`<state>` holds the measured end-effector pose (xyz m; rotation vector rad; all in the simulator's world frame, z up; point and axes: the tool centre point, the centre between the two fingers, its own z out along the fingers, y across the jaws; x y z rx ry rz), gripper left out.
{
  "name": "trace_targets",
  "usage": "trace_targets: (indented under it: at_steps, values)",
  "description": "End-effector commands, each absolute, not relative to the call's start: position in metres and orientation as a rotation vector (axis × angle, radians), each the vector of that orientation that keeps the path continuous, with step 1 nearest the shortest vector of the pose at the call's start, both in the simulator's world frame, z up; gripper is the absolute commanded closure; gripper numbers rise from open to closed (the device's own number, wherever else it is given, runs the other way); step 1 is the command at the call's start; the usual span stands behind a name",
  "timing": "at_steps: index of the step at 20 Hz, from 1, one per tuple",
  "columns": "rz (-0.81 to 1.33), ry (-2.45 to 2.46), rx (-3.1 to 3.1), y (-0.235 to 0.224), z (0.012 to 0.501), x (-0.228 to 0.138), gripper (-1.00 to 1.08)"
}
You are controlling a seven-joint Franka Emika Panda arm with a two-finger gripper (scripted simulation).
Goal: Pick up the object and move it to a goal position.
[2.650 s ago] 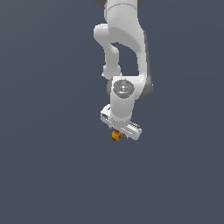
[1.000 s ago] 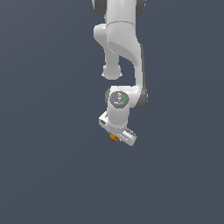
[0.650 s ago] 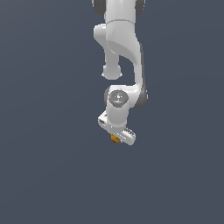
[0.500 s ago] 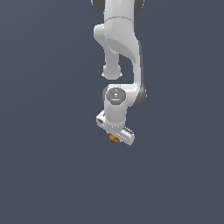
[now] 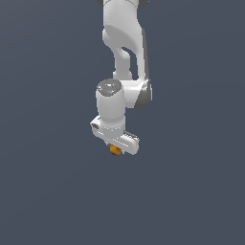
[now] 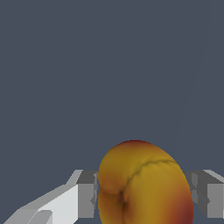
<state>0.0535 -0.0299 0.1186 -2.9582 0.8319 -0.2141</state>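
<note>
The object [image 6: 142,186] is a round yellow-orange peach-like fruit with red patches and a dark crease. It fills the space between my two grey fingertips [image 6: 87,194] in the wrist view, and both pads press against its sides. In the exterior view only a small orange part of the object [image 5: 114,150] peeks out under the white hand. My gripper [image 5: 115,149] is shut on it at the end of the downward-pointing arm, in mid-picture. The fingers themselves are mostly hidden by the hand in that view.
A flat, plain dark grey-blue surface [image 5: 191,191] fills the background in both views. The white arm [image 5: 124,43] comes down from the top of the exterior view. No other objects show.
The hand with the object has drifted slightly toward the exterior view's left, and the wrist has turned a little. The grip on the object is unchanged.
</note>
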Motion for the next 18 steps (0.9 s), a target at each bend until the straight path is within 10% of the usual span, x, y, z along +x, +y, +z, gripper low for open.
trace_targets:
  at_steps: [1,18]
  values:
    - [-0.269,0.791,-2.947,-0.045,0.141,0.061,1.08]
    - [-0.577,0.527,-2.839,-0.136,0.282,0.094,1.08]
